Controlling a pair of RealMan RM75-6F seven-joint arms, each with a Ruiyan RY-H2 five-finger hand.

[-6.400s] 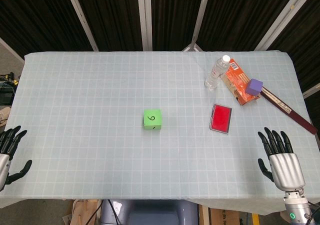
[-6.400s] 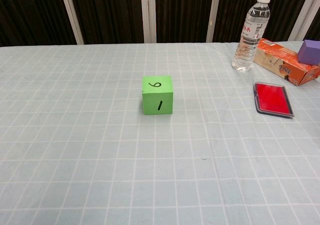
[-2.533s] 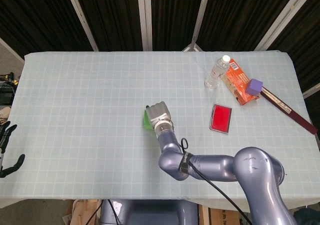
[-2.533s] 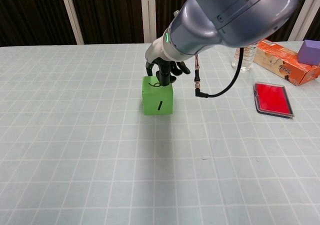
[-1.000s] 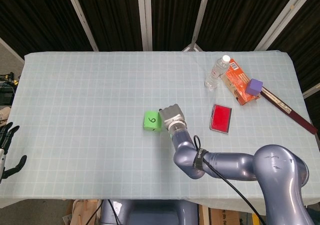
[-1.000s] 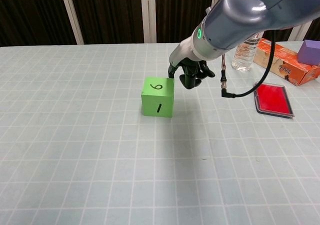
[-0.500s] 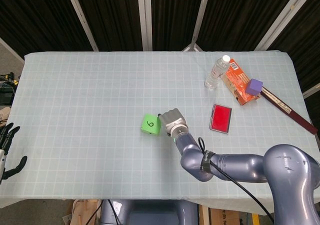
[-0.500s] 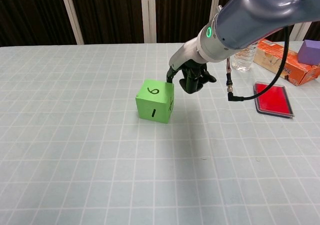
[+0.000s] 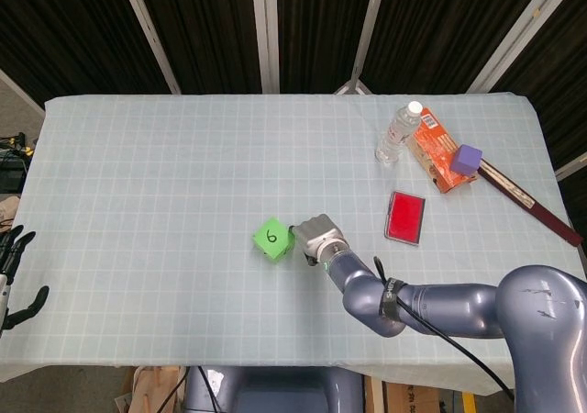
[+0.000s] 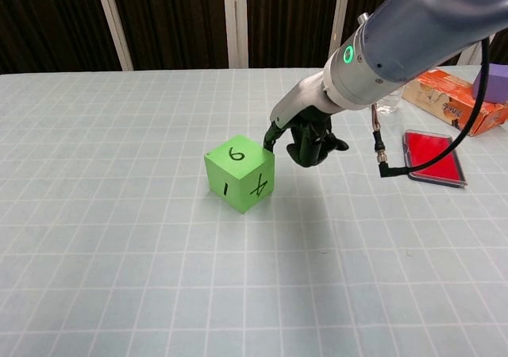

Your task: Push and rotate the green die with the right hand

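The die (image 10: 240, 173) sits corner-on to us, its far right edge touching our right hand's (image 10: 305, 141) fingertip (image 10: 270, 143); the other fingers are curled in, holding nothing. Our left hand (image 9: 13, 275) rests far left, fingers spread, empty.

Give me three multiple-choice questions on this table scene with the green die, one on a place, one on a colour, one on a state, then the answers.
1. The small purple cube sits:
A. on the orange carton
B. on the red tray
C. beside the die

2. The flat tray right of the die is:
A. blue
B. red
C. yellow

3. The right hand:
A. lifts the die
B. hovers far away
C. touches the die's right edge

A: purple cube rests on orange carton.
B: flat tray is red.
C: right hand fingertips meet green foam die, which stands on the table.
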